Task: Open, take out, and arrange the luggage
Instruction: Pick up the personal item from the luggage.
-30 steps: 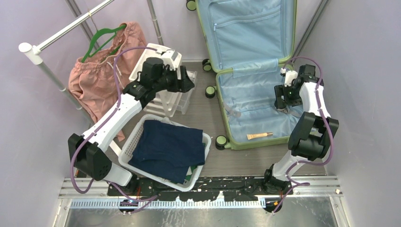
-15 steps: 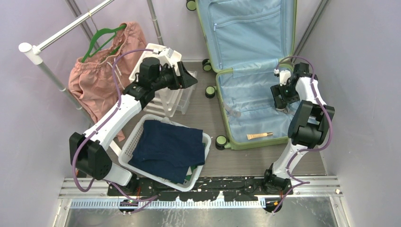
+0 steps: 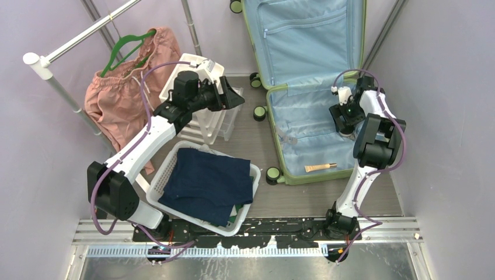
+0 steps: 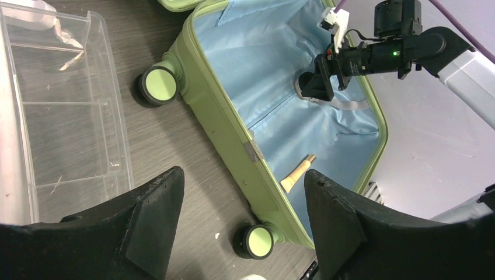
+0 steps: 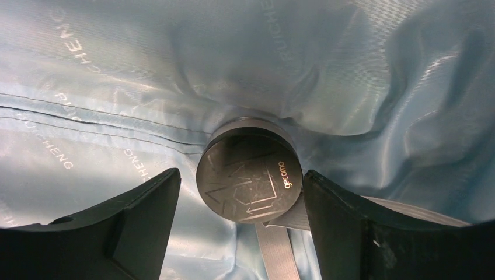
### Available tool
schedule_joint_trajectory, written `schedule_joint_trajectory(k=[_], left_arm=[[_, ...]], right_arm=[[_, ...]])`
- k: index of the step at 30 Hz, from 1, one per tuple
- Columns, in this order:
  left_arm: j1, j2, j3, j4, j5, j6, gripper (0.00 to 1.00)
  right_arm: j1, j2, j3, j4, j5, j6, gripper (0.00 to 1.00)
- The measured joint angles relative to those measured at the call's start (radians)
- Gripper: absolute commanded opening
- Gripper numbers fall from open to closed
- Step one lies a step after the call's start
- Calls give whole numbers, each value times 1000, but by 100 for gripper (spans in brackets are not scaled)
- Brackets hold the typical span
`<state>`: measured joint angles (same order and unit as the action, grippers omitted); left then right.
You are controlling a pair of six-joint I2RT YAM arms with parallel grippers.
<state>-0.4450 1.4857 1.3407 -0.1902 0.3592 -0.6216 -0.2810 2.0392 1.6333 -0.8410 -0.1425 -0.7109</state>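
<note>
Luggage (image 3: 309,140) lies open on the floor, long axis running away from the bases. Right claw (image 4: 307,90) is nearer, open inside the lower half, with a dark round disc (image 5: 250,178) dead ahead between its jaws. Left claw (image 4: 243,175) is open, well left.

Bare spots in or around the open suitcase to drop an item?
Free: the luggage lining between its left rim and the right gripper; the floor strip before its near rim, right of the basket. Crowded: round tin under the right gripper, tan tube near the front rim, drawers beside the left wheels.
</note>
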Motion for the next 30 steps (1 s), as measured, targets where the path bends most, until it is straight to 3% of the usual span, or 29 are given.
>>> schedule_joint_trajectory(k=[8, 13, 19, 24, 30], left_arm=[[0, -5, -18, 15, 0, -3, 76], [0, -14, -48, 33, 6, -18, 75], [0, -30, -96, 99, 32, -60, 75], [-5, -37, -132, 161, 63, -110, 75], [-45, -43, -165, 271, 68, -195, 75]], right_arm=[[-1, 31, 6, -19, 10, -14, 76], [-9, 31, 4, -31, 3, -13, 61], [-16, 7, -28, -37, -21, -8, 33], [-21, -57, -46, -88, -83, 6, 27], [-22, -243, -43, -150, -254, 42, 24]])
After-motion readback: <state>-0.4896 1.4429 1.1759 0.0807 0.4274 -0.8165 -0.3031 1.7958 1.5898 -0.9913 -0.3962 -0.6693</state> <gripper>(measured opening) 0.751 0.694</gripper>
